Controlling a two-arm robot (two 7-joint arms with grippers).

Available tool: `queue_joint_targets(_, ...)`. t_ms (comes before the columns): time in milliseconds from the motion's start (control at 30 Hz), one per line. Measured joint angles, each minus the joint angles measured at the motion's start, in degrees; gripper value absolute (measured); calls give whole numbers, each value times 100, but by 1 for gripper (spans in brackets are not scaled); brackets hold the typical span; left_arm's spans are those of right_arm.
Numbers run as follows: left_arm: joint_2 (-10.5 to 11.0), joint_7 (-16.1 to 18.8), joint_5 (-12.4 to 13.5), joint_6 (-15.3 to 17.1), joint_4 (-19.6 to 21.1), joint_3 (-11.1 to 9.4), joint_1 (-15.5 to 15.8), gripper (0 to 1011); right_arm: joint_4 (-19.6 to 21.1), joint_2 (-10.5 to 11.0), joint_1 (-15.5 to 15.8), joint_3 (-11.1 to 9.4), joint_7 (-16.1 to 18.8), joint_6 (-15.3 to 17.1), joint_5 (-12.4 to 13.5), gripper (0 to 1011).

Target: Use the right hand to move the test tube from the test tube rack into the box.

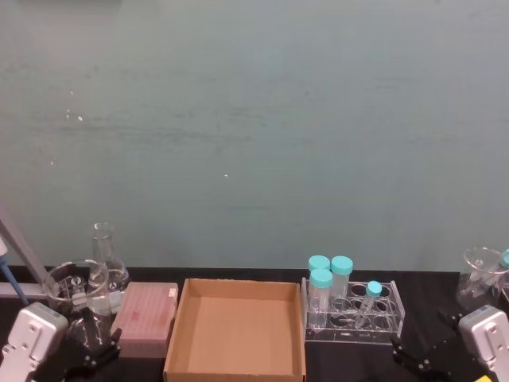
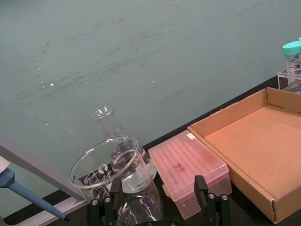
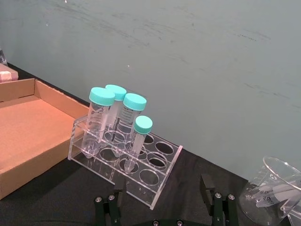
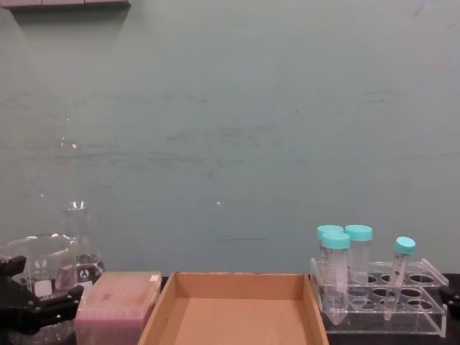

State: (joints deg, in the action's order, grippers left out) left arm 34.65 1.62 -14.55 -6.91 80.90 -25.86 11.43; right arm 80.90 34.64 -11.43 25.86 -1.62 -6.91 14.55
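The slim test tube (image 1: 370, 301) (image 3: 139, 140) (image 4: 399, 276) with a small teal cap leans in a front hole of the clear test tube rack (image 1: 390, 326) (image 3: 157, 172) (image 4: 424, 309). Three wide teal-capped tubes (image 1: 321, 288) (image 3: 101, 120) stand at the rack's end nearest the box. The brown cardboard box (image 1: 238, 328) (image 3: 23, 136) (image 4: 237, 313) lies empty, left of the rack. My right gripper (image 1: 425, 348) (image 3: 162, 190) hangs open, low and near me, just short of the rack's front. My left gripper (image 1: 91, 350) (image 2: 157, 190) (image 4: 29, 302) is open at the near left.
A pink pipette-tip box (image 1: 147, 318) (image 2: 190, 172) sits left of the cardboard box. A glass beaker (image 1: 73, 290) (image 2: 117, 176) and a flask (image 1: 107, 263) (image 2: 110, 129) stand just ahead of the left gripper. Another beaker (image 1: 481, 274) (image 3: 275, 188) stands right of the rack.
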Motion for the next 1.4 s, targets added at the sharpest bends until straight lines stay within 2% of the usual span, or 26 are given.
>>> queue_joint_targets(1100, 0, 0, 0, 0, 0, 0, 0, 1000, 0, -2, 0, -3, 3, 0, -2, 1002)
queue_joint_targets(1400, 0, 0, 0, 0, 0, 0, 0, 1000, -213, -180, -147, -96, 252, -143, -27, 1003)
